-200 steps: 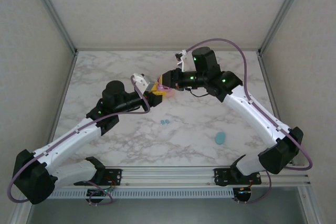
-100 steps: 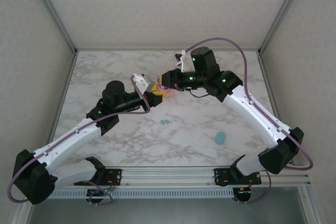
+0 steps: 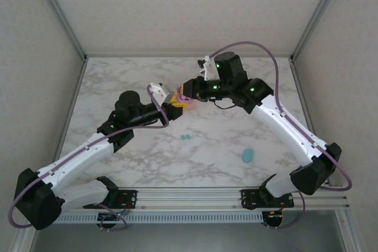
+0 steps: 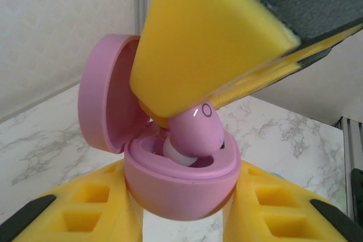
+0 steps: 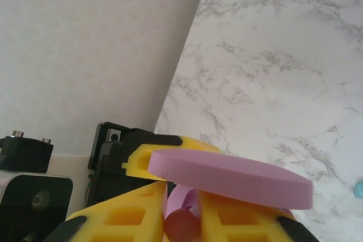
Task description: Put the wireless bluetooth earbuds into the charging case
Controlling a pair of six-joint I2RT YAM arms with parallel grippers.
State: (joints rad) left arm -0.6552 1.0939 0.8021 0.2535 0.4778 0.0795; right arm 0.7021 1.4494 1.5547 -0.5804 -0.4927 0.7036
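The pink-purple charging case (image 4: pixel 181 188) sits with its lid (image 4: pixel 105 106) swung open, and my left gripper (image 4: pixel 181 222) is shut on its base from both sides. A matching pink-purple earbud (image 4: pixel 195 131) pokes tip-first into the case's well, white tip down. My right gripper (image 5: pixel 182 211) is shut on that earbud (image 5: pixel 184 228), just under the edge-on lid (image 5: pixel 232 177). In the top view both grippers meet over mid-table: left gripper (image 3: pixel 174 104), right gripper (image 3: pixel 185 91), the case (image 3: pixel 188 102) between them.
Two teal-blue earbuds (image 3: pixel 185 137) lie side by side on the marble table (image 3: pixel 248 122), nearer the front. A teal oval case (image 3: pixel 247 156) rests front right. Walls and a metal frame close in the back and both sides.
The right gripper has stayed in place over the case. The left arm has held still with the case.
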